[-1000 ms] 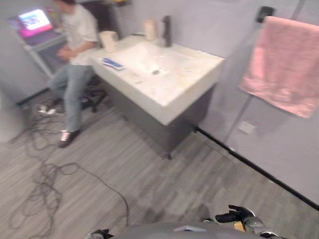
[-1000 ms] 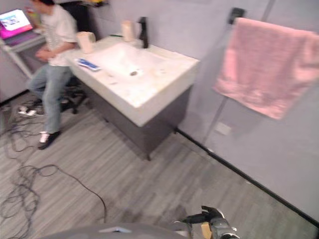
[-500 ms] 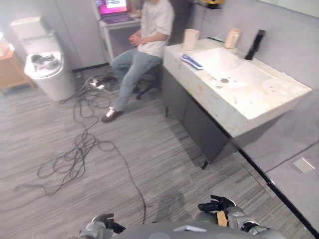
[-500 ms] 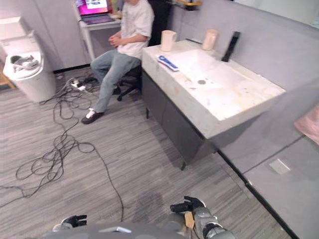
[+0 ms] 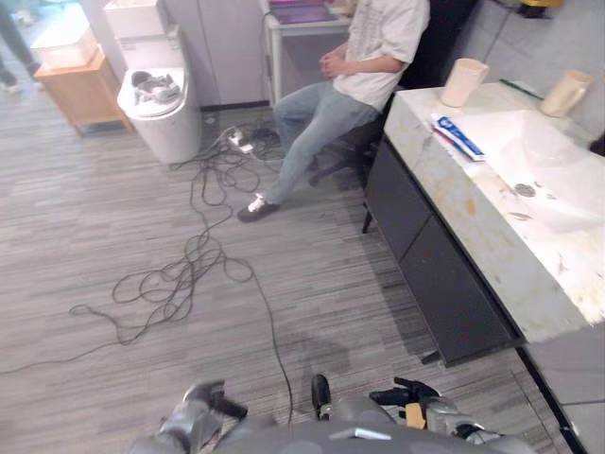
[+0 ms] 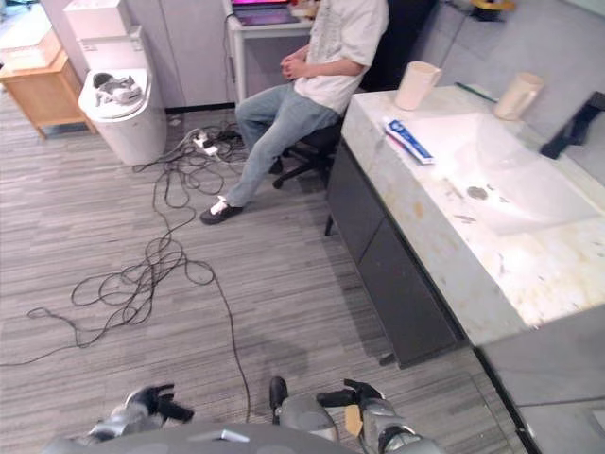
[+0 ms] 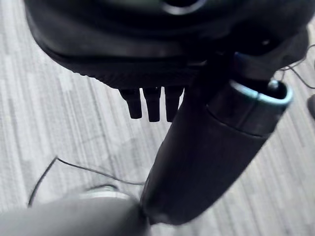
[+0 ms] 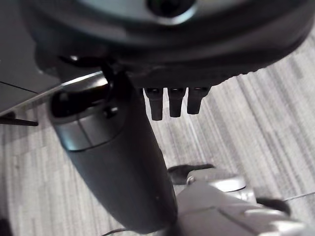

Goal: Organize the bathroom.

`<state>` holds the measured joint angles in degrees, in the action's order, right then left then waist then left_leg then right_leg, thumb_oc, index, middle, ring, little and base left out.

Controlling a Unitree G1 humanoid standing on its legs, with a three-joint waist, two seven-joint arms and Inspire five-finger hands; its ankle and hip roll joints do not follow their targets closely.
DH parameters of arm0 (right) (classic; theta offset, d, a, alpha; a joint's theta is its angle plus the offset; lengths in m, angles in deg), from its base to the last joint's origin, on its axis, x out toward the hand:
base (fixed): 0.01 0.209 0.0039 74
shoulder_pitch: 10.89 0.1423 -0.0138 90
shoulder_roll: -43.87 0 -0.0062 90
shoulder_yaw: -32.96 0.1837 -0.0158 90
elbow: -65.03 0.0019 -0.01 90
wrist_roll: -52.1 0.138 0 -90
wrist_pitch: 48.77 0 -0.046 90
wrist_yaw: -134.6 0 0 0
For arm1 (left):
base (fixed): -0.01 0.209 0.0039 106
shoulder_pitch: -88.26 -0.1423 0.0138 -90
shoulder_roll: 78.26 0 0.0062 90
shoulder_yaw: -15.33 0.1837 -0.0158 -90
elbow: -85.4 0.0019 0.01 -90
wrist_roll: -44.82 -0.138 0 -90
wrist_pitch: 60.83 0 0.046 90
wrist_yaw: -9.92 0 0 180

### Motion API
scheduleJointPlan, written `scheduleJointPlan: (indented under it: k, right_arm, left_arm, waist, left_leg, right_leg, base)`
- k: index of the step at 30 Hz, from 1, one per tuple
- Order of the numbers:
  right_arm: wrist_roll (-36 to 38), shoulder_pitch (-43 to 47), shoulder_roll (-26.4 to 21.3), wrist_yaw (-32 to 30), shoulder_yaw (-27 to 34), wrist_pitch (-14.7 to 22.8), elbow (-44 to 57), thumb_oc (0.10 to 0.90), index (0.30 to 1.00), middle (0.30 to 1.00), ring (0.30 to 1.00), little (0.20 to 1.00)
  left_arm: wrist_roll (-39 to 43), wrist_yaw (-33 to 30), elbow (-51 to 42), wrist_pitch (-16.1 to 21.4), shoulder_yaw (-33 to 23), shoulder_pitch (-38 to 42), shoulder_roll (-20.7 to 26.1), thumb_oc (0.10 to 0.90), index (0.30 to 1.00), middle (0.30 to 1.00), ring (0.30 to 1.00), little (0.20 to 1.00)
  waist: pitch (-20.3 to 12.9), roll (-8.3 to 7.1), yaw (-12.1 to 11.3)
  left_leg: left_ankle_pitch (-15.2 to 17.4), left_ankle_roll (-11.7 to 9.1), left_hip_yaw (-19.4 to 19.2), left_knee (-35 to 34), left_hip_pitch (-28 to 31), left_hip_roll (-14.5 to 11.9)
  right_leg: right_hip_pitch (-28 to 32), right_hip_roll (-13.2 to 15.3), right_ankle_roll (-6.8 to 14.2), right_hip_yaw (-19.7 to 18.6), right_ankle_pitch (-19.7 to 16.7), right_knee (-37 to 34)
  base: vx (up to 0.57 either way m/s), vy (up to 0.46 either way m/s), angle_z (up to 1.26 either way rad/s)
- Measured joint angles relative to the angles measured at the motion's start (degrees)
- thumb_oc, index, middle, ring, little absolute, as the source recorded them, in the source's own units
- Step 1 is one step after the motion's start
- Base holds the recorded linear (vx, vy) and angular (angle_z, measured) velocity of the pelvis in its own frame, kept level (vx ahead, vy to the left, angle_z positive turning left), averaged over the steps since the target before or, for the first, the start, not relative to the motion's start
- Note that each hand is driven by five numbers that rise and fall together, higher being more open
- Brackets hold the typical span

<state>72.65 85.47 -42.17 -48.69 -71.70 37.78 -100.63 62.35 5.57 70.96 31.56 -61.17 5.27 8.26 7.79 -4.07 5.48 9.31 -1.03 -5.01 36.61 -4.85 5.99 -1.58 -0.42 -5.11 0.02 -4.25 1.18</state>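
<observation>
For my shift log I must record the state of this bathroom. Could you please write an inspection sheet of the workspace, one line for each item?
Surface: white marble-look vanity counter with sunken basin, mostly bare.
Job's things: blue and white toothpaste tube flat beside the basin; two beige cups upright at the counter's back; grey object on the white toilet's lid.
Clutter: laptop on the desk; power strip on the floor.
Hands: left hand and right hand low over the floor, fingers relaxed, holding nothing.
Cables: black cables tangled across the grey plank floor.
Surroundings: seated person close to the vanity; wooden side table beside the toilet.
</observation>
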Motion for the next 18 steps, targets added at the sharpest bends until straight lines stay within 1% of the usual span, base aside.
scheduleJointPlan:
  k: [1, 2, 3, 4, 5, 6, 7, 8, 9, 10, 11, 12, 13, 14, 15, 16, 17, 18]
  right_arm:
    - [0.0, -0.1, -0.2, -0.1, -0.1, -0.1, -0.3, 0.8, 0.9, 0.9, 0.9, 0.9]
    - [0.0, -0.3, -0.8, -0.1, -0.1, 0.0, -0.5, 0.8, 0.9, 0.9, 0.9, 0.9]
    - [-0.1, -0.4, -1.2, -0.1, -0.1, 0.3, -0.4, 0.8, 0.9, 0.9, 0.9, 0.9]
    - [-0.3, -0.3, -1.6, -0.1, -0.1, 0.4, -0.4, 0.8, 0.9, 0.9, 0.9, 0.9]
    - [-2.3, -0.2, -2.5, 0.0, -0.1, 0.8, -0.6, 0.8, 0.9, 0.9, 0.9, 0.9]
    - [-2.3, -0.3, -3.0, -0.1, -0.3, 0.7, -0.6, 0.8, 0.9, 0.9, 0.9, 0.9]
    - [-2.3, -0.8, -3.7, -0.1, -0.5, 0.8, -0.5, 0.8, 0.9, 0.9, 0.9, 0.9]
    - [-2.3, -1.3, -4.5, -0.3, -0.6, 0.2, -1.1, 0.8, 0.9, 0.9, 0.9, 0.9]
    - [-2.3, -1.4, -4.7, -0.3, -0.6, 0.1, -1.3, 0.8, 0.9, 0.9, 0.9, 0.9]
    - [-2.3, -1.5, -4.4, -0.3, -0.6, 0.3, -1.2, 0.8, 0.9, 0.9, 0.9, 0.9]
    - [-2.2, -1.7, -3.5, -0.1, -0.6, 0.4, -1.0, 0.8, 0.9, 0.9, 0.9, 0.9]
    - [-2.1, -1.8, -2.9, -0.4, -0.5, 0.5, -1.1, 0.8, 0.9, 0.9, 0.9, 0.9]
    - [-2.1, -2.0, -2.3, -0.7, -0.5, 0.6, -0.8, 0.8, 0.9, 0.9, 0.9, 0.9]
    - [-2.2, -2.3, -1.7, -1.0, -0.5, 0.6, -0.6, 0.8, 0.9, 0.9, 0.9, 0.9]
    - [-2.2, -2.3, -1.7, -1.0, -0.5, 0.6, -0.6, 0.8, 0.9, 0.9, 0.9, 0.9]
    - [-1.9, -1.9, -1.1, -1.7, -0.2, 1.0, -0.3, 0.8, 0.9, 0.9, 0.9, 0.9]
    - [-2.1, -1.7, -1.6, -2.0, 0.2, 1.4, 0.4, 0.8, 0.9, 0.9, 0.9, 0.9]
    - [-2.2, -1.7, -1.7, -2.0, 0.1, 1.8, 1.0, 0.8, 0.9, 0.9, 0.9, 0.9]
  left_arm:
    - [0.0, -0.4, -0.3, 0.0, -0.2, 0.5, 0.2, 0.8, 0.9, 0.9, 0.9, 0.9]
    - [0.1, -0.6, -0.5, -0.1, -0.5, 1.0, 0.4, 0.8, 0.9, 0.9, 0.9, 0.9]
    - [0.1, -0.5, -0.5, -0.1, -0.8, 1.1, 0.5, 0.8, 0.9, 0.9, 0.9, 0.9]
    - [0.1, -0.4, -0.4, -0.1, -0.9, 1.0, 0.6, 0.8, 0.9, 0.9, 0.9, 0.9]
    - [0.2, -0.4, -0.4, -0.1, -0.7, 0.7, 0.3, 0.8, 0.9, 0.9, 0.9, 0.9]
    - [0.3, -0.4, -0.3, -0.1, -0.7, 0.9, 0.1, 0.8, 0.9, 0.9, 0.9, 0.9]
    - [0.3, -0.4, -0.2, -0.1, -0.7, 0.9, -0.4, 0.8, 0.9, 0.9, 0.9, 0.9]
    - [0.2, -0.4, -0.2, 0.1, 0.1, 1.0, -0.9, 0.8, 0.9, 0.9, 0.9, 0.9]
    - [0.1, -0.4, -0.2, 0.1, 0.1, 1.0, -1.0, 0.8, 0.9, 0.9, 0.9, 0.9]
    - [-0.1, -0.4, -0.1, 0.1, -0.1, 0.8, -0.9, 0.8, 0.9, 0.9, 0.9, 0.9]
    - [-0.1, -0.4, 0.0, -0.1, -1.1, 0.0, -0.3, 0.8, 0.9, 0.9, 0.9, 0.9]
    - [-0.2, -0.4, 0.2, -0.1, -1.0, 0.0, 0.0, 0.8, 0.9, 0.9, 0.9, 0.9]
    - [-0.2, -0.3, 0.3, -0.2, -0.8, -0.2, -0.1, 0.8, 0.9, 0.9, 0.9, 0.9]
    - [-0.2, -0.2, 0.4, -0.4, -0.1, -0.2, -0.2, 0.8, 0.9, 0.9, 0.9, 0.9]
    - [-0.2, -0.2, 0.4, -0.4, -0.1, -0.2, -0.2, 0.8, 0.9, 0.9, 0.9, 0.9]
    - [-0.2, 0.2, 0.5, -1.1, 0.3, -0.5, -0.4, 0.8, 0.9, 0.9, 0.9, 0.9]
    - [-0.2, 0.3, 0.5, -1.2, 1.4, -0.7, -0.2, 0.8, 0.9, 0.9, 0.9, 0.9]
    - [-0.2, 0.4, 0.4, -1.2, 1.6, -0.5, 0.2, 0.8, 0.9, 0.9, 0.9, 0.9]
  waist:
    - [0.2, -0.13, -0.2]
    - [0.4, -0.17, 0.0]
    - [0.5, -0.1, 0.3]
    - [0.6, 0.09, 0.9]
    - [0.5, 0.58, 1.7]
    - [0.7, 1.24, 2.0]
    - [0.9, 2.08, 2.2]
    - [1.3, 3.34, 2.3]
    - [1.1, 3.67, 1.9]
    - [1.0, 3.27, 1.4]
    - [0.4, 1.53, 1.1]
    - [0.5, 0.88, 1.2]
    - [0.7, 1.19, 1.2]
    - [0.9, 1.67, 1.3]
    - [0.9, 1.67, 1.3]
    - [1.1, 3.61, 1.2]
    - [1.0, 3.89, 1.5]
    - [0.9, 3.51, 2.0]
  left_leg:
    - [0.1, 0.0, 0.0, 0.5, -1.9, -2.3]
    - [-0.1, -0.2, 0.2, -2.7, -3.2, -5.0]
    - [-0.4, -0.2, 0.1, -7.3, -3.0, -6.8]
    - [-1.0, -0.3, 0.1, -13.3, -2.5, -8.5]
    - [-5.4, -0.6, 1.8, -30.7, -0.1, -11.6]
    - [-7.5, -1.5, 3.2, -36.5, 0.4, -12.6]
    - [-9.1, -2.6, 5.1, -39.8, 0.3, -13.2]
    - [-11.3, -3.3, 8.5, -40.2, -1.4, -13.8]
    - [-13.0, -3.8, 9.4, -39.5, -1.4, -13.7]
    - [-14.5, -3.8, 8.7, -38.1, -0.7, -12.9]
    - [-15.3, -2.4, 6.1, -37.6, -0.1, -11.0]
    - [-15.6, -1.8, 6.2, -38.3, 1.1, -9.5]
    - [-16.8, -0.4, 6.7, -39.8, 2.8, -8.8]
    - [-17.3, 0.3, 6.2, -40.1, 4.1, -8.3]
    - [-17.3, 0.3, 6.2, -40.1, 4.1, -8.3]
    - [-16.7, 1.9, 4.3, -40.0, 5.8, -8.2]
    - [-16.2, 2.7, 3.6, -40.3, 6.4, -7.7]
    - [-15.6, 4.2, 3.1, -40.6, 7.1, -6.1]
  right_leg:
    - [1.1, -0.2, -0.1, -0.6, 0.1, -0.8]
    - [2.6, -0.4, 0.0, -1.8, 0.4, -1.8]
    - [3.7, -0.4, 0.0, -2.6, 0.4, -2.7]
    - [5.0, -0.5, 0.3, -3.6, 0.6, -3.8]
    - [6.9, -0.5, 1.1, -5.8, 1.1, -5.7]
    - [7.4, -0.6, 2.0, -6.6, 1.8, -5.7]
    - [7.9, -0.7, 2.2, -6.9, 2.2, -5.7]
    - [9.0, -0.7, 3.2, -8.0, 3.4, -5.7]
    - [9.1, -0.4, 3.7, -8.9, 4.0, -5.7]
    - [9.5, 0.8, 4.4, -10.3, 4.6, -5.5]
    - [9.6, 2.9, 5.9, -10.7, 5.7, -4.4]
    - [9.3, 3.9, 6.6, -10.5, 6.2, -2.5]
    - [8.4, 4.3, 6.8, -9.6, 6.4, 0.9]
    - [7.6, 4.4, 6.9, -9.3, 6.3, 4.2]
    - [7.6, 4.4, 6.9, -9.3, 6.3, 4.2]
    - [0.6, 3.9, 7.7, -8.0, 6.7, 19.0]
    - [-3.2, 4.5, 8.6, -6.7, 7.1, 26.5]
    - [-6.8, 5.0, 9.8, -6.5, 5.3, 32.4]
  base:
    - [0.26, 0.179, -0.38]
    - [0.33, 0.24, -0.54]
    - [0.35, 0.266, -0.6]
    - [0.4, 0.299, -0.82]
    - [0.4, 0.29, -0.75]
    - [0.36, 0.258, -0.64]
    - [0.34, 0.276, -0.37]
    - [0.3, 0.273, -0.43]
    - [0.3, 0.306, -0.63]
    - [0.3, 0.354, -0.75]
    - [0.3, 0.382, -0.64]
    - [0.36, 0.483, -0.44]
    - [0.32, 0.454, -0.26]
    - [0.24, 0.338, -0.19]
    - [0.17, 0.271, -0.47]
    - [0.12, 0.202, -0.42]
    - [0.23, 0.29, -0.48]
    - [0.23, 0.198, -0.23]
